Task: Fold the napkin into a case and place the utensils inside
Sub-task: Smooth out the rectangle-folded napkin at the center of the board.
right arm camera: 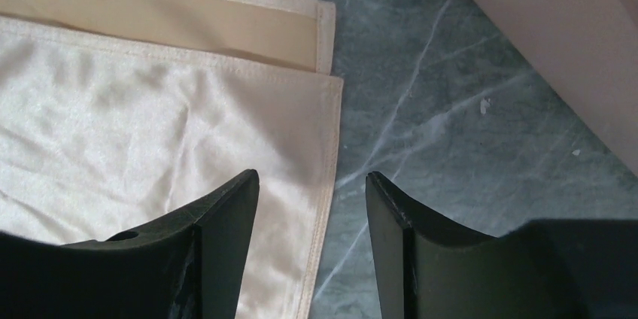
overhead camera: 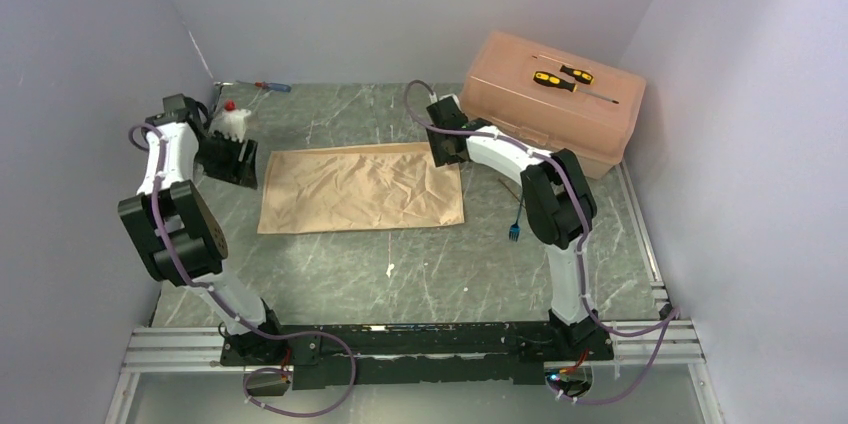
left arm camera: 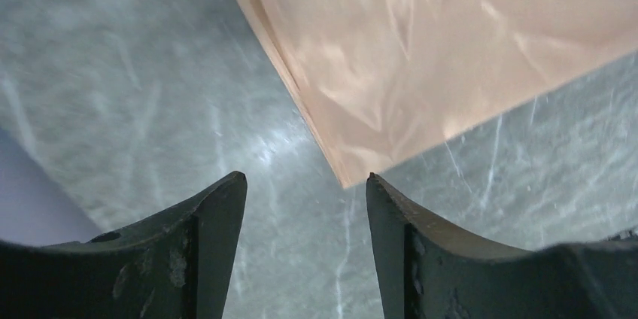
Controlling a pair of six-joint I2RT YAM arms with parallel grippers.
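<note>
With your left gripper [left arm camera: 305, 177] and right gripper [right arm camera: 311, 174] both spread apart at the napkin's [overhead camera: 362, 189] opposite ends, pinch both layers at each corner and fold evenly.

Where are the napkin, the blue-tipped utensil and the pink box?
napkin [overhead camera: 362, 189], top external view, middle of the cloth.
blue-tipped utensil [overhead camera: 514, 233], top external view, its blue end.
pink box [overhead camera: 580, 124], top external view, its near side.
</note>
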